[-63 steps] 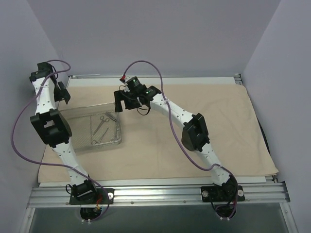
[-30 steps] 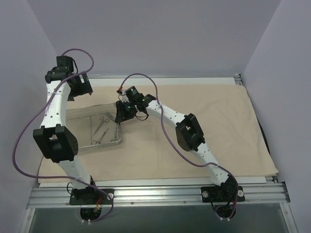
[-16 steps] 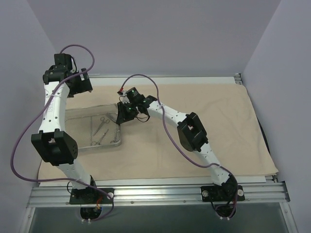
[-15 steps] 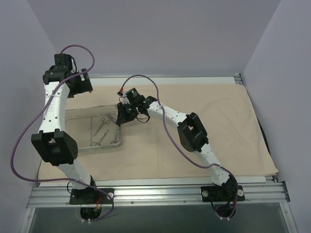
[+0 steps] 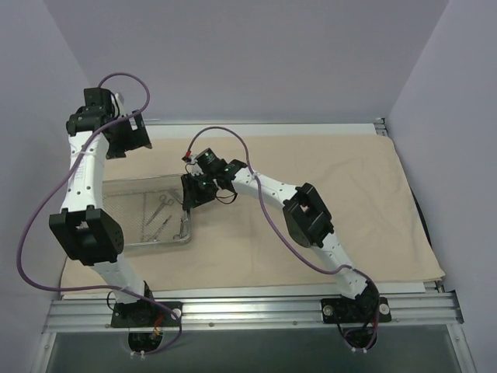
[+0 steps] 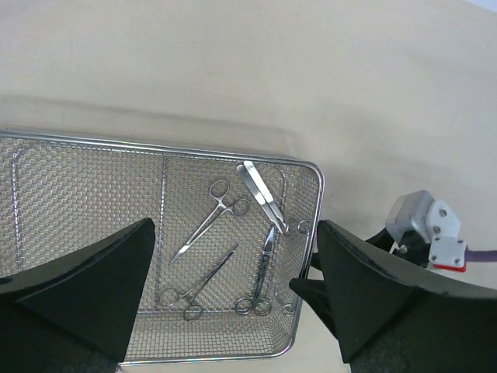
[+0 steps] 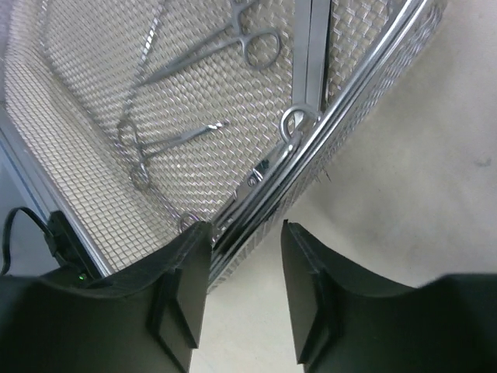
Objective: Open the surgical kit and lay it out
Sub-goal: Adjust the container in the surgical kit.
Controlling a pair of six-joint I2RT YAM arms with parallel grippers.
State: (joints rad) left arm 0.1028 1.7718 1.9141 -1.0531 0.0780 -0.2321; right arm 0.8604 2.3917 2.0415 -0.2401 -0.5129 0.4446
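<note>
Tray (image 6: pixel 163 148) 1 | instruments (image 6: pixel 205 226) in tray 4 | cloth wrap (image 6: pixel 233 62) beneath 1

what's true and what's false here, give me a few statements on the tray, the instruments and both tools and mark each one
1. The wire-mesh tray sits on the beige cloth. True.
2. The instruments are laid out on the cloth beside the tray. False: all of them lie inside the tray.
3. The left tool is open above the tray and holds nothing. True.
4. The right tool hangs over the right edge of the cloth, far from the tray. False: it is at the tray's right rim, which passes between its fingers.
</note>
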